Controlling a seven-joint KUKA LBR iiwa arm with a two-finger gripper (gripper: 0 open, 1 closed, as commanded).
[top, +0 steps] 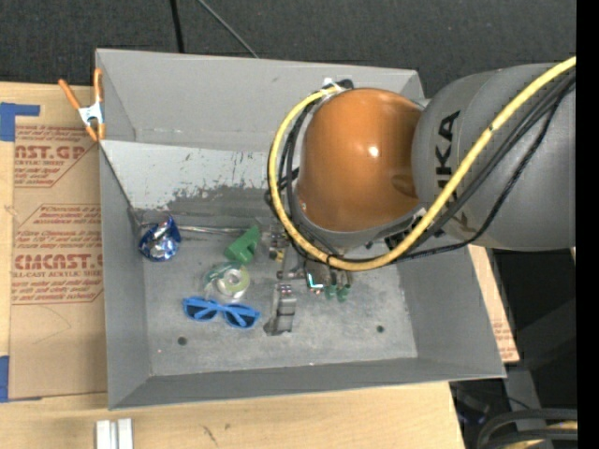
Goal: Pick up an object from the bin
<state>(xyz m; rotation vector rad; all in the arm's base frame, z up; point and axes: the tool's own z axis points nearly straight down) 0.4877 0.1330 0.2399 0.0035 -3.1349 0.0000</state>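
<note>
Camera view: the grey metal bin (281,368) doesn't hold much, just a few small things spread over the left half of its floor. The KUKA arm (505,157) comes in from the right, and its big orange cover (360,162), with a yellow cable (275,157) looped around it, hangs over the middle of the bin and hides a good part of the back wall.

The gripper (280,314) pokes out from under the cover, down low near the bin floor and a bit forward of centre. From this angle there's no telling whether it's spread or pressed together, and nothing can be seen caught in it.

The closest thing to it is a pair of blue sunglasses (221,311), lying flat on the floor just to the gripper's left, with their right end nearly up against it. Whether they actually touch is hard to say. Just behind the sunglasses is a small clear roundish thing with a green tint (227,282), and behind that, near the edge of the orange cover, a bright green plastic piece (244,244). Well off to the left, by the left wall, sits a shiny blue and silver crumpled lump (160,239), on its own.
</note>
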